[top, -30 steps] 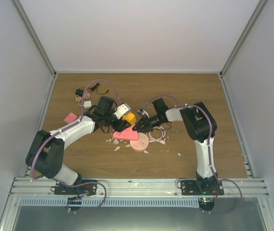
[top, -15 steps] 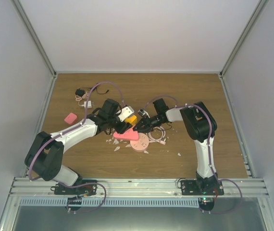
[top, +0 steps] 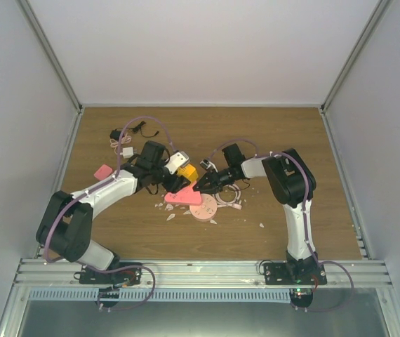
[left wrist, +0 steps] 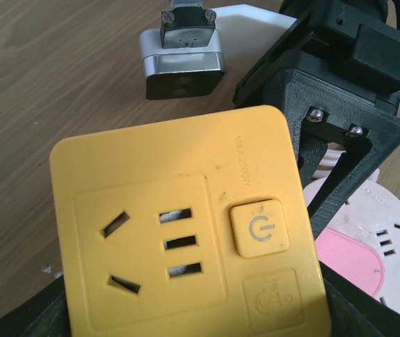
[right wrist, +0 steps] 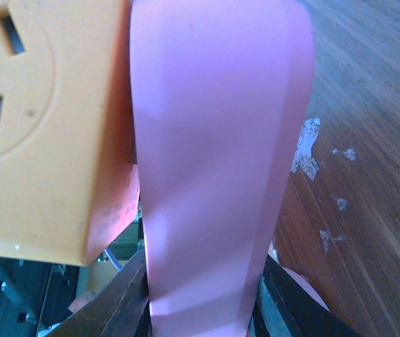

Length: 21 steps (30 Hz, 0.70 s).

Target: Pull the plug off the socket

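Right wrist view settles the geometry: the right tool [right wrist: 201, 309] is pressed onto the socket [right wrist: 214, 161], one finger on each flat face, so the pink slab's narrow edge runs straight out ahead of the fingertips. Hard against one face, to that tool's left in its own camera, sits the yellow cube [right wrist: 42, 119], which I take to be the plug body; no gap shows between the two. The separating pull therefore looks to run square to the pink face, sideways from the right tool rather than along its reach. Left wrist view has the left tool [top: 180, 177] pinching the cube from either side, as far as the dark finger edges at the bottom corners show. From above, both tools meet nearly tip to tip over the bench [top: 291, 140], the left nearer the cube, so it seems the one to draw away while the right anchors.
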### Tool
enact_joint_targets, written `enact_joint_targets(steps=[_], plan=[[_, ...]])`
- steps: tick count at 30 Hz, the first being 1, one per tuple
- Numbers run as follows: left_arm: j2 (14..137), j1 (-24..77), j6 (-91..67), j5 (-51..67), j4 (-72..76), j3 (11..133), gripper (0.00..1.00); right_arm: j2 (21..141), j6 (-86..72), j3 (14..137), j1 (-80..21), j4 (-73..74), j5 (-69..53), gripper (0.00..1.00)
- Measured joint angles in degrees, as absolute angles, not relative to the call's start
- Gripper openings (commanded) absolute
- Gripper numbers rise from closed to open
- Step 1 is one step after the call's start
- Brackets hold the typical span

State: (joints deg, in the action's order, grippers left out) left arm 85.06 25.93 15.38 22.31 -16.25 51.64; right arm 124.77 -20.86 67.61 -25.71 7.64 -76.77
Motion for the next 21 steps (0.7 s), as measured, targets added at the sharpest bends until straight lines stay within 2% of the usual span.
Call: enact_joint_targets(steps=[4,13,21], plan=[[85.25,26.57,15.16,22.31,-16.14,51.64,0.14,124.84,-21.08,67.64,-25.71,7.64,-76.84,0.01],[83.83,32.27,17.06,11.11,-15.55,51.13,0.12,124.97,-20.75,67.57,-25.58,7.86,-77.36,0.0],[83.7,29.06,15.92,17.04,-16.91,51.44,0.11,125.16,-20.38,67.61,-25.74,7.31,-77.62,0.01]])
